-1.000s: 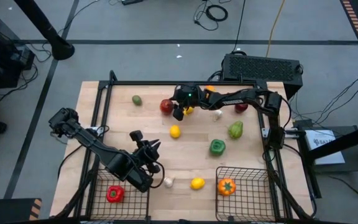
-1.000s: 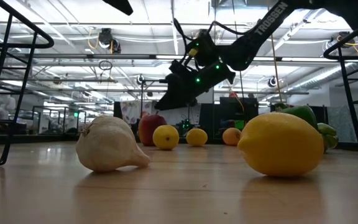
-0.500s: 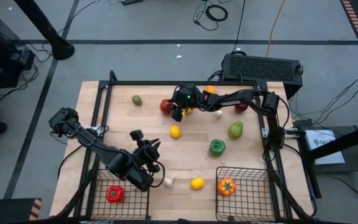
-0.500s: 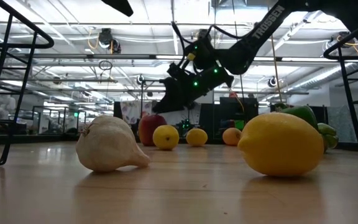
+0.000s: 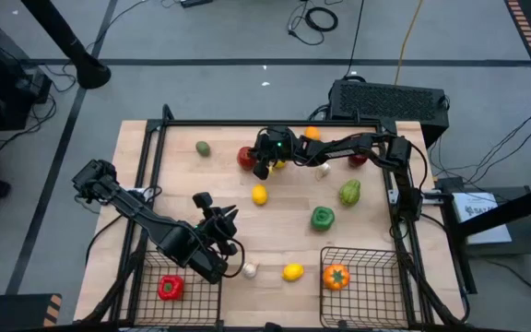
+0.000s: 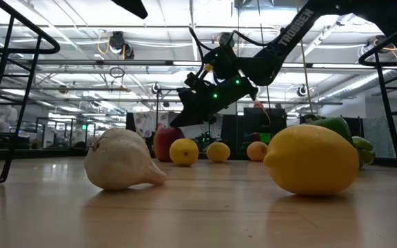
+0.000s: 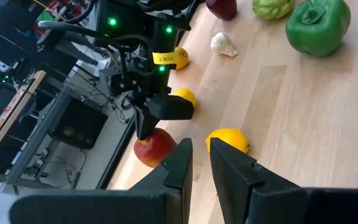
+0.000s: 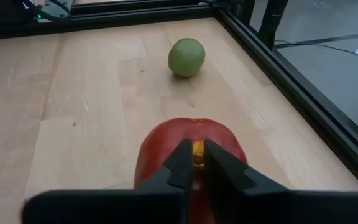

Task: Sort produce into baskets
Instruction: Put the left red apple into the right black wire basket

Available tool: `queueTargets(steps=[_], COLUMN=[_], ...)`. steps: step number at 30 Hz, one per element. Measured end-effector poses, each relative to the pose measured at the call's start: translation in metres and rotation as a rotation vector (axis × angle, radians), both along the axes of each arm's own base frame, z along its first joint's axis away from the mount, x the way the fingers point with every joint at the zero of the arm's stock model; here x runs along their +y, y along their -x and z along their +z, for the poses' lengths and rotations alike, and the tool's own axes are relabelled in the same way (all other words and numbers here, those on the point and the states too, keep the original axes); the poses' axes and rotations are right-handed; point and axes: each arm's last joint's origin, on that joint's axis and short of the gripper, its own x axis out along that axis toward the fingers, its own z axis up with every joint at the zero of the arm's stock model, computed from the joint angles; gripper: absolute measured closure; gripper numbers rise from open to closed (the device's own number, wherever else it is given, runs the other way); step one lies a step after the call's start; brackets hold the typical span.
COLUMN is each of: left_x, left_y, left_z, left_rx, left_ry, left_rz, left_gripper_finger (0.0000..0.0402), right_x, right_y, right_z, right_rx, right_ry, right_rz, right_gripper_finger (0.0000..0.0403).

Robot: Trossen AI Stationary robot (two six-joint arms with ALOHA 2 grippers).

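A red apple (image 5: 246, 158) rests on the wooden table at the far middle, seen close in the right wrist view (image 8: 166, 149). My right gripper (image 5: 255, 166) is over it, shut on its top. My left gripper (image 5: 229, 231) hangs above the table's near left with its fingers (image 7: 182, 155) slightly open and nothing in them. Two black wire baskets stand at the near edge. The left basket (image 5: 203, 304) holds a red pepper (image 5: 170, 288). The right basket (image 5: 376, 263) holds an orange tomato (image 5: 336, 276). My right gripper pinches the apple's yellowish stem (image 8: 197, 153) in the dip at its top, between its two fingertips (image 8: 180, 163). The fingers slant down at it from the table's right side. The apple sits upright on the table.
Loose produce lies about. There is a green fruit (image 5: 203, 148) at the far left and lemons (image 5: 260, 195) (image 5: 292, 271) (image 5: 279, 164). Garlic bulbs (image 5: 249, 269) (image 5: 323, 170), green peppers (image 5: 322, 218) (image 5: 349, 193), a dark red apple (image 5: 358, 159) and an orange (image 5: 312, 134) lie there too. A black frame rims the table.
My right gripper's fingers have drawn together over the red apple's top while the hand eased slightly downward. The apple has stayed where it was.
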Motion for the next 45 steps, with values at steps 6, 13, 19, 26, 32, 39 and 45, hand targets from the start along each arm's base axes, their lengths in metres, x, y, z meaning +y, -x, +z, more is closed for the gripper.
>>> queueTargets(steps=[6,13,19,26,32,39,45], left_x=[0.001,0.000,-0.006,-0.015,-0.017,-0.019,-0.020], left_y=[0.000,0.002,0.005,0.008,0.008,0.006,0.004], left_z=[0.000,0.000,0.000,0.006,0.010,0.010,0.011], left_rx=[0.004,0.012,0.011,-0.007,-0.015,-0.037,-0.063], left_ry=[-0.003,-0.008,-0.007,0.005,0.010,0.039,0.058], left_rz=[0.002,-0.002,-0.023,-0.052,-0.062,-0.062,-0.062], left_gripper_finger=[0.0336,0.0336,0.0336,0.0336,0.0336,0.0336,0.0336], right_x=[0.003,0.029,0.068,0.134,0.197,0.262,0.311], right_y=[0.000,0.012,0.047,0.098,0.145,0.204,0.246], right_z=[0.002,0.050,0.113,0.176,0.205,0.212,0.209], right_rx=[0.008,0.037,0.078,0.067,0.052,0.108,0.117], right_ry=[0.000,-0.010,-0.037,-0.048,-0.071,-0.176,-0.265], right_rz=[0.007,0.056,0.114,0.151,0.177,0.220,0.280], right_gripper_finger=[0.0395,0.0400,0.0402,0.0402,0.0403,0.0403,0.0403])
